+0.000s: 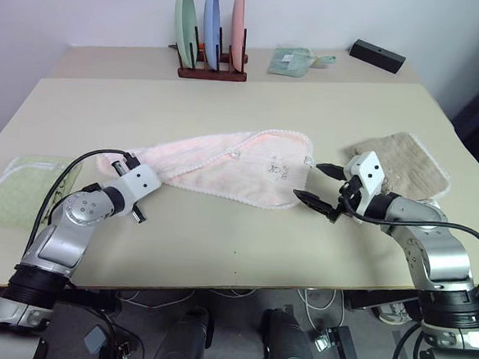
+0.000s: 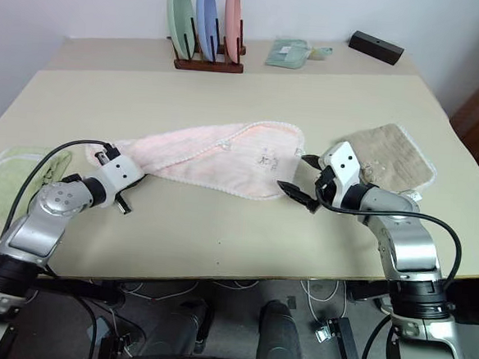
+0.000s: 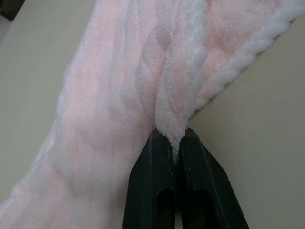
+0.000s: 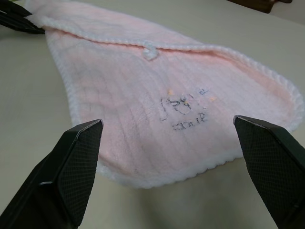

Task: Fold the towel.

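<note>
Towel (image 1: 232,167), one of several, lies on your table (image 1: 218,244); your left gripper (image 3: 177,150) pinches its corner; your right gripper (image 4: 171,157) hovers low, jaws wide.

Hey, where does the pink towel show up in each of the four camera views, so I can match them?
Left eye view: towel across the table's middle, between both grippers.
Right eye view: same, middle.
Left wrist view: a pinched fold at the shut left gripper.
Right wrist view: wide end ahead of the open right gripper.
Shared landmark: the towel's white scalloped edging.
</note>
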You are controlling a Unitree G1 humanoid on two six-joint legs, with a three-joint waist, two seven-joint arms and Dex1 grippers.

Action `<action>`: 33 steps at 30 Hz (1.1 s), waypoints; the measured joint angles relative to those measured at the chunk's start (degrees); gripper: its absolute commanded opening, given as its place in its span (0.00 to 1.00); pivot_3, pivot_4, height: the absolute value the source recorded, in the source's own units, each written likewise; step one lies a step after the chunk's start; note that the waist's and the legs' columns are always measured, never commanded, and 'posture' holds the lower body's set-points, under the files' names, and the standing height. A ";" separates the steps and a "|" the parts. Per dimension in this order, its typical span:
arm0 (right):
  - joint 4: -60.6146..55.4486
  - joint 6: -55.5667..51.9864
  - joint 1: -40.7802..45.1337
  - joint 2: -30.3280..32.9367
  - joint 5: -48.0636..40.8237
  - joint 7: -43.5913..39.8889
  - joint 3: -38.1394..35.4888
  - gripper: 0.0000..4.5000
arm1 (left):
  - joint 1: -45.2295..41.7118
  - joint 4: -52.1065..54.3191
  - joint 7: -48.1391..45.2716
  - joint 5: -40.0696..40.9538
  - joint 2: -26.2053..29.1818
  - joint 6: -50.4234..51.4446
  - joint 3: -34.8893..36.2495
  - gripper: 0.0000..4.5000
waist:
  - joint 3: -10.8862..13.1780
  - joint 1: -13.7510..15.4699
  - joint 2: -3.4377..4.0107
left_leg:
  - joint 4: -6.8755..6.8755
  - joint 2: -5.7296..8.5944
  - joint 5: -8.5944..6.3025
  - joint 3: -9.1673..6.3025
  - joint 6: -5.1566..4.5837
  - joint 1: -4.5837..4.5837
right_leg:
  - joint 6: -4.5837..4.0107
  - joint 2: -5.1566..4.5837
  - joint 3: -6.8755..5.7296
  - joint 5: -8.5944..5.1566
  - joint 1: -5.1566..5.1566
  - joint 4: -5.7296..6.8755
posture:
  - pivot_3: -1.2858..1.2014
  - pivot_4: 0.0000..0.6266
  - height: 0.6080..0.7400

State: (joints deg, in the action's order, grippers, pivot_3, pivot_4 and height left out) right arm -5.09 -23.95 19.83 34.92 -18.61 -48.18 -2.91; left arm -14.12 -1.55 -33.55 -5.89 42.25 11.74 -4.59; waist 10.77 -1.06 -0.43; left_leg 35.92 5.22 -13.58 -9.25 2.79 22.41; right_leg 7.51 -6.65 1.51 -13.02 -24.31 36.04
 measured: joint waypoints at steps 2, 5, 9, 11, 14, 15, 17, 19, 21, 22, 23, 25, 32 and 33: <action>1.70 1.63 1.34 -0.04 0.77 -0.12 0.63 1.00 | 3.01 2.63 -0.28 0.96 0.58 -0.02 2.48 0.01 | 0.02 -0.18 -0.01 | -0.01 -0.03 0.00 0.02 0.00 0.01 | 0.00 0.00 0.02 0.00 -0.04 0.00 | 0.52 0.24 0.99; 5.79 5.38 4.87 0.09 3.70 -0.54 2.61 1.00 | 8.89 8.35 -1.53 3.95 1.41 -0.21 7.56 0.01 | 0.04 -0.28 -0.03 | -0.02 -0.06 0.00 0.05 0.00 0.02 | -0.01 0.00 0.03 0.00 -0.06 0.00 | 0.52 0.24 0.99; 13.89 11.79 10.39 0.90 9.34 -0.88 5.70 1.00 | 17.10 15.75 -4.32 8.19 2.35 -0.71 13.80 0.01 | 0.05 0.07 -0.04 | -0.02 -0.06 0.00 0.05 0.00 0.02 | -0.01 -0.03 0.03 0.00 -0.05 -0.02 | 0.52 0.24 0.99; 20.11 15.28 14.09 0.28 11.93 -1.08 7.65 1.00 | 21.83 18.24 -6.20 9.80 2.98 -0.74 16.71 0.01 | 0.05 0.03 -0.05 | -0.01 -0.06 0.00 0.08 0.00 0.02 | -0.02 -0.04 0.04 0.00 -0.04 -0.04 | 0.52 0.24 0.99; 29.73 20.23 19.35 -0.80 14.92 -1.36 9.46 1.00 | 26.23 20.58 -8.37 11.25 3.36 -0.80 18.40 0.01 | 0.07 0.07 -0.04 | -0.01 -0.06 0.00 0.07 0.00 0.02 | -0.02 -0.01 0.03 -0.01 -0.04 -0.02 | 0.52 0.24 0.99; 32.72 21.79 21.43 -1.76 15.83 -1.29 9.95 1.00 | 27.32 21.04 -8.91 11.49 3.42 -0.90 18.91 0.01 | 0.07 0.03 -0.05 | -0.02 -0.06 0.00 0.08 0.00 0.02 | -0.03 0.00 0.03 0.00 -0.04 -0.02 | 0.52 0.24 0.99; 40.75 25.08 26.77 -3.98 18.47 -0.43 11.72 1.00 | 29.41 22.35 -10.27 11.61 3.99 -1.07 19.38 0.01 | 0.07 -0.28 -0.05 | -0.03 -0.04 0.00 0.11 0.00 0.02 | -0.04 0.00 0.04 0.00 -0.05 -0.02 | 0.52 0.24 0.99; 48.04 27.84 31.19 -6.13 20.50 0.86 12.74 1.00 | 30.67 23.27 -11.29 11.62 4.10 -1.42 19.41 0.01 | 0.07 -0.35 -0.04 | -0.09 -0.04 0.00 0.10 0.01 0.00 | -0.05 0.03 0.04 0.00 -0.07 -0.03 | 0.52 0.24 0.99; 53.09 29.96 33.70 -7.67 21.77 1.67 13.15 1.00 | 31.42 23.83 -11.49 11.61 4.00 -1.46 19.42 0.01 | 0.07 -0.17 -0.05 | -0.15 -0.04 0.00 0.06 0.01 0.00 | -0.05 0.03 0.04 0.00 -0.07 -0.04 | 0.52 0.24 0.99; 55.40 30.82 34.68 -8.39 22.51 2.14 13.50 1.00 | 31.37 23.85 -11.36 11.69 3.76 -1.02 19.46 0.01 | 0.07 -0.06 -0.04 | -0.15 -0.03 0.00 0.04 0.01 0.01 | -0.05 0.02 0.04 0.00 -0.07 -0.04 | 0.52 0.24 0.99; 57.12 31.41 35.42 -9.17 22.94 2.49 13.70 1.00 | 31.30 23.83 -11.26 12.02 3.50 -0.38 19.48 0.01 | 0.07 -0.05 -0.05 | -0.15 -0.02 0.00 0.04 0.01 0.01 | -0.05 0.02 0.04 0.00 -0.07 -0.04 | 0.52 0.24 0.99; 58.69 32.16 36.02 -10.25 22.98 2.56 13.71 1.00 | 31.18 23.89 -11.14 13.28 2.57 0.92 19.57 0.13 | 0.07 -0.13 -0.04 | -0.16 -0.03 0.00 0.04 0.01 0.00 | -0.05 0.02 0.04 0.00 -0.08 -0.04 | 0.52 0.24 0.99; 57.85 33.21 35.18 -9.94 22.91 1.49 13.47 1.00 | 32.79 24.16 -9.85 12.56 2.48 1.45 19.64 0.65 | 0.07 -0.22 -0.04 | -0.23 -0.01 0.01 0.03 0.01 -0.01 | -0.05 0.03 0.04 0.00 -0.10 -0.03 | 0.52 0.24 0.99; 57.17 33.11 34.52 -9.79 22.89 1.18 13.43 1.00 | 33.00 24.16 -9.74 12.35 2.49 1.18 19.64 0.65 | 0.07 -0.21 -0.04 | -0.24 -0.01 0.01 0.03 0.01 -0.02 | -0.05 0.04 0.04 0.00 -0.11 -0.03 | 0.52 0.24 0.99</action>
State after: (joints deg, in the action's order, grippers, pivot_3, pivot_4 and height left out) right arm 52.08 9.15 54.36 25.13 4.28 -47.00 10.52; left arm 18.88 22.61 -43.29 6.46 44.74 12.92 15.06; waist 10.84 -1.27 -0.46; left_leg 35.69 5.21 -13.58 -9.22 2.80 22.40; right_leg 7.46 -6.62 1.54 -13.02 -24.42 36.01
